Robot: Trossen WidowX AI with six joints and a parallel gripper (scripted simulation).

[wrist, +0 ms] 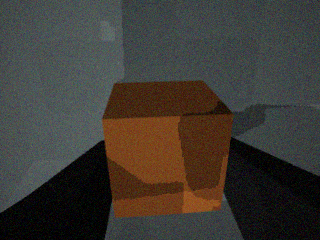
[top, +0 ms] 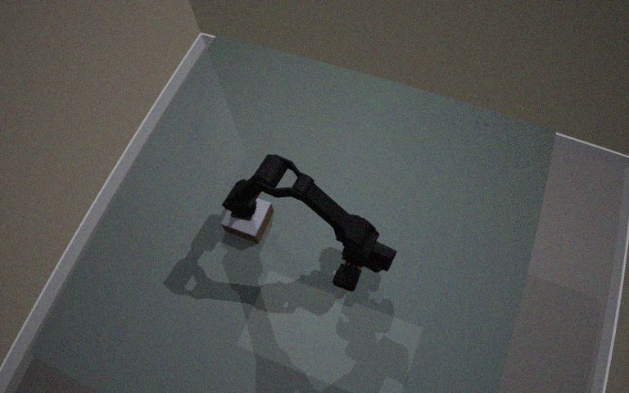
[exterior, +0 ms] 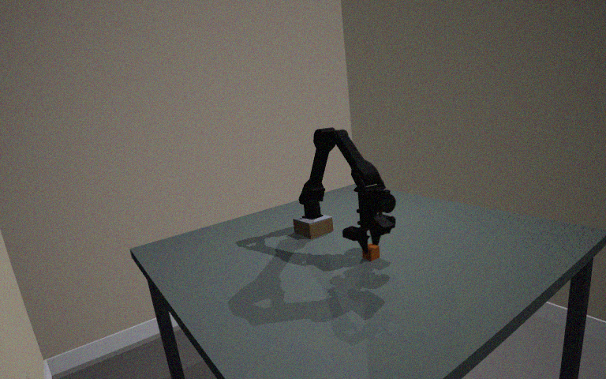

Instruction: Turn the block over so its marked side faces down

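A small orange block (exterior: 371,253) (wrist: 160,154) rests on the grey-green table (top: 430,160) (exterior: 484,268). My gripper (exterior: 368,244) (wrist: 164,147) (top: 346,280) is lowered straight over it. In the wrist view the two black fingers lie along the block's left and right sides and touch them. The gripper is shut on the block, which still sits on the table. In the top view the gripper hides nearly all of the block. I see no marking on the faces that show.
The arm's base stands on a wooden mount with a white top (top: 257,224) (exterior: 313,227), to the left of the block. The table's edges are far from the gripper. Walls stand behind the table.
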